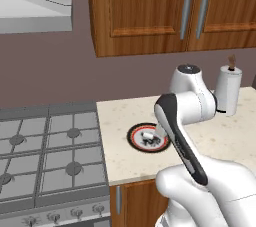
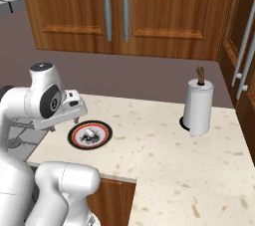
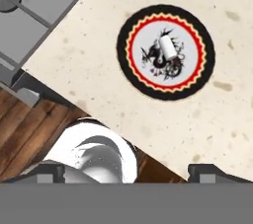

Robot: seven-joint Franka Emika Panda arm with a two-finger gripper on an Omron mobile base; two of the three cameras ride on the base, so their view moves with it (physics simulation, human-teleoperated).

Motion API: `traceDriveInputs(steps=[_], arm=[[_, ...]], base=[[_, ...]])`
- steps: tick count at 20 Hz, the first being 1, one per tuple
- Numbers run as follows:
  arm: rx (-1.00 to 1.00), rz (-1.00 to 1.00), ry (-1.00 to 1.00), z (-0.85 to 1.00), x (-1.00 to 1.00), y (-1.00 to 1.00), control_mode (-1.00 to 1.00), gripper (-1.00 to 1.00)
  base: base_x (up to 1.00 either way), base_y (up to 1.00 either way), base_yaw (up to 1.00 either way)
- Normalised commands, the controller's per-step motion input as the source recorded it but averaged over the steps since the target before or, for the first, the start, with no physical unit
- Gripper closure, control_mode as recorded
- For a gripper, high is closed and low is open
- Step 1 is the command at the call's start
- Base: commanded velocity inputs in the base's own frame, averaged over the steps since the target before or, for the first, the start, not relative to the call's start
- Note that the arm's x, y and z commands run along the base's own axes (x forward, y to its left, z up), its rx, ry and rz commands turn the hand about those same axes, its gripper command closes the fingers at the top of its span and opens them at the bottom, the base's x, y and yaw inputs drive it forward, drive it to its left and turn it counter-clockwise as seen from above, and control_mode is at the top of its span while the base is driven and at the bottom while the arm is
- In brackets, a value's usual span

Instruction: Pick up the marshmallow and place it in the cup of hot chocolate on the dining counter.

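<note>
marshmallow (image 3: 167,47) lying on patterned plate (image 3: 132,26) | near countertop (image 3: 99,45) stove-side edge | gripper (image 3: 128,173) above, spread, empty

A short beige speckled stone-look countertop (image 1: 225,141) is serving as the landmark here. Directly to its left, a grey gas stove with dark grates (image 1: 47,146) is adjoining it. Above the countertop, brown wooden wall cabinets with long grey metal handles (image 2: 119,11) are hanging against a dull mauve-brown wall (image 1: 50,71), which is running behind the countertop. Above the stove, a grey metal range hood (image 1: 32,11) is jutting out. At the countertop's right end, a tall wooden cupboard with grey handles (image 2: 244,60) is standing. Below its front edge, a wooden base cabinet (image 1: 137,203) is showing.
</note>
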Motion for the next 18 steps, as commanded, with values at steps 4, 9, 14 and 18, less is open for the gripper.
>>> traceDriveInputs(steps=[4,9,14,18], arm=[[-0.04,0.19,0.3,-0.46,0.36,0.0,-1.0,-1.0],[0.0,0.14,0.04,-0.46,0.4,0.0,-1.0,-1.0],[0.0,0.11,0.0,-0.46,0.37,0.0,-1.0,-1.0],[0.0,0.07,0.03,-0.35,0.51,0.0,-1.0,-1.0]], base=[[0.0,0.0,0.0],[0.0,0.0,0.0],[0.0,0.0,0.0],[0.0,0.0,0.0]])
